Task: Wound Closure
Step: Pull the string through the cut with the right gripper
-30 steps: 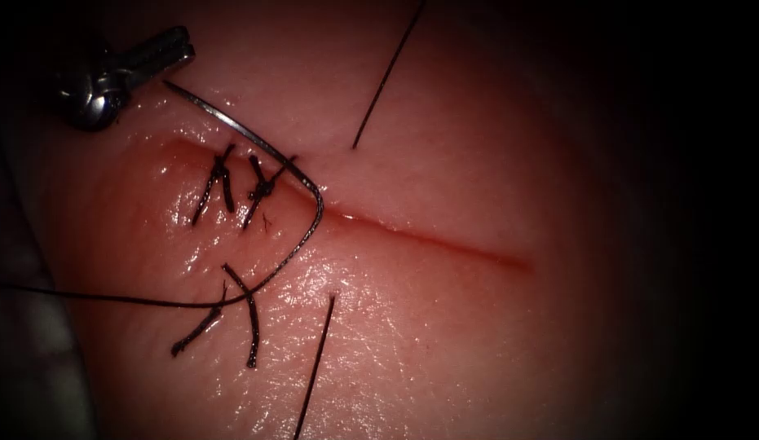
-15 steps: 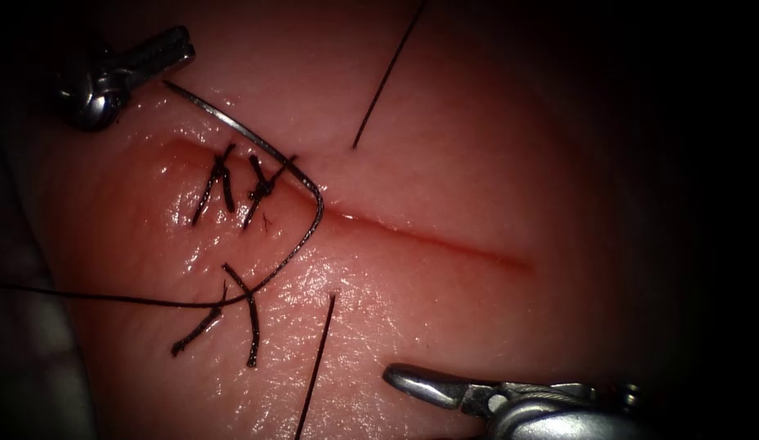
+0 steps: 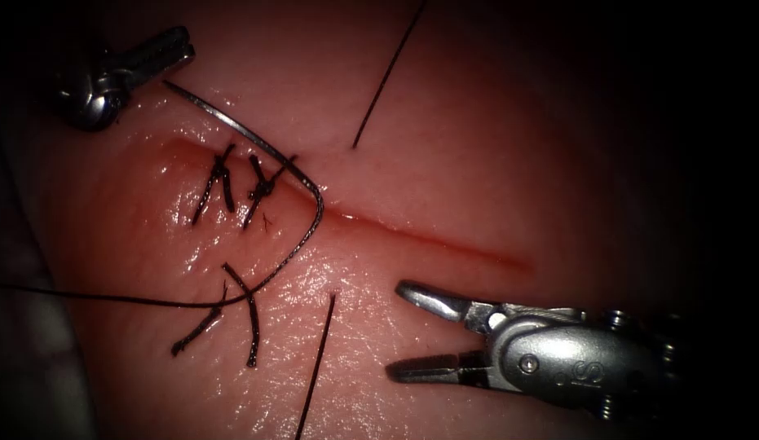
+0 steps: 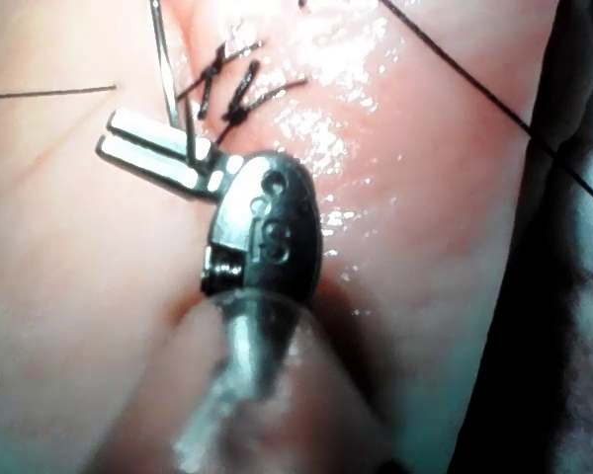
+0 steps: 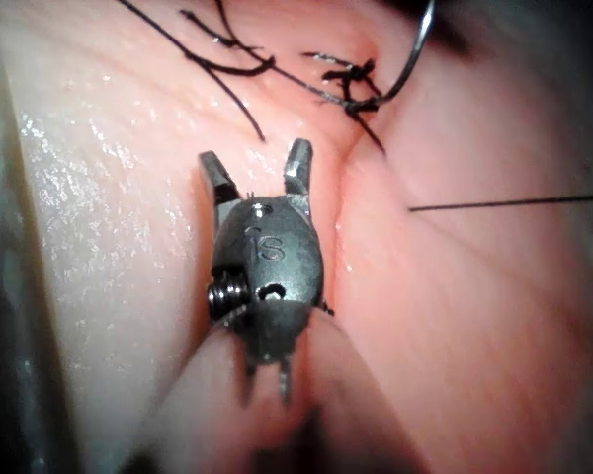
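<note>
Beside the cut (image 3: 428, 236), on glistening tissue (image 3: 493, 163), the thin curved steel needle (image 3: 302, 175) lies across the cut's stitched end by dark knotted stitches (image 3: 261, 191). The left tool (image 3: 163, 53) is closed near the needle's end; a grip cannot be made out. Thread (image 3: 110, 297) trails off. The right tool (image 3: 416, 334) gapes wide, holding nothing.

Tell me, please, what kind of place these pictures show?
Most likely a surgical training bench, not an operating room. The tissue carries a cut partly closed with stitches. A curved needle lies over it, the left tool beside it. The right tool is open, holding nothing.
</note>
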`<state>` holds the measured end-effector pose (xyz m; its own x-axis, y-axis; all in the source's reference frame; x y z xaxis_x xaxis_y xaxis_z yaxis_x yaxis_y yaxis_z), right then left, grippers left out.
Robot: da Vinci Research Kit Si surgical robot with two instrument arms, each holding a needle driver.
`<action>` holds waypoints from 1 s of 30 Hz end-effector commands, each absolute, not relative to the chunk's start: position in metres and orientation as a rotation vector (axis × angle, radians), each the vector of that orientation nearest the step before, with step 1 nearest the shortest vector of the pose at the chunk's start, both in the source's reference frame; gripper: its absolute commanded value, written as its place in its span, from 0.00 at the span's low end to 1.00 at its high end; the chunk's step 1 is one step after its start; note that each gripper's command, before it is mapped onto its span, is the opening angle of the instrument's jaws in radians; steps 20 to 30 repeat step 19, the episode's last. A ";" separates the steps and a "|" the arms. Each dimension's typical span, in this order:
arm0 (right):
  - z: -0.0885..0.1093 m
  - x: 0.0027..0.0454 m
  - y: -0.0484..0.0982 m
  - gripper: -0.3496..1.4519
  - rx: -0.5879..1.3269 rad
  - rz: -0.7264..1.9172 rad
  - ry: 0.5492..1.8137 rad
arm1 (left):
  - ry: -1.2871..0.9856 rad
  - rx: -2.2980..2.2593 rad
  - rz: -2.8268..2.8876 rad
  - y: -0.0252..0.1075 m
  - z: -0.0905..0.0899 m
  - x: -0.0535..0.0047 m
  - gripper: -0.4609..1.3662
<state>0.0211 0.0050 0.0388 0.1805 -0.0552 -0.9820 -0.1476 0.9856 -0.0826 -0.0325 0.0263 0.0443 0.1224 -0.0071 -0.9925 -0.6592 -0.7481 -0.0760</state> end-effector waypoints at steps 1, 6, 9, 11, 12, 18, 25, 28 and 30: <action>0.039 0.0211 0.005 0.76 -0.172 0.066 1.390 | 0.641 -1.897 1.673 0.026 0.044 -0.0325 0.04; 0.039 0.0213 0.005 0.76 -0.173 0.068 1.388 | 0.641 -1.897 1.673 0.026 0.044 -0.0325 0.04; 0.039 0.0213 0.005 0.75 -0.174 0.069 1.387 | 0.641 -1.897 1.673 0.026 0.044 -0.0325 0.04; 0.039 0.0213 0.005 0.75 -0.174 0.069 1.387 | 0.641 -1.897 1.673 0.026 0.044 -0.0325 0.04; 0.039 0.0213 0.005 0.75 -0.174 0.070 1.386 | 0.641 -1.897 1.673 0.026 0.044 -0.0325 0.04; 0.039 0.0215 0.006 0.77 -0.178 0.067 1.384 | 0.641 -1.897 1.673 0.026 0.044 -0.0325 0.04; 0.039 0.0215 0.006 0.77 -0.178 0.067 1.384 | 0.641 -1.897 1.673 0.026 0.044 -0.0325 0.04; 0.039 0.0215 0.006 0.77 -0.178 0.067 1.384 | 0.641 -1.897 1.673 0.026 0.044 -0.0325 0.04; 0.039 0.0215 0.006 0.77 -0.178 0.067 1.384 | 0.641 -1.897 1.673 0.026 0.044 -0.0325 0.04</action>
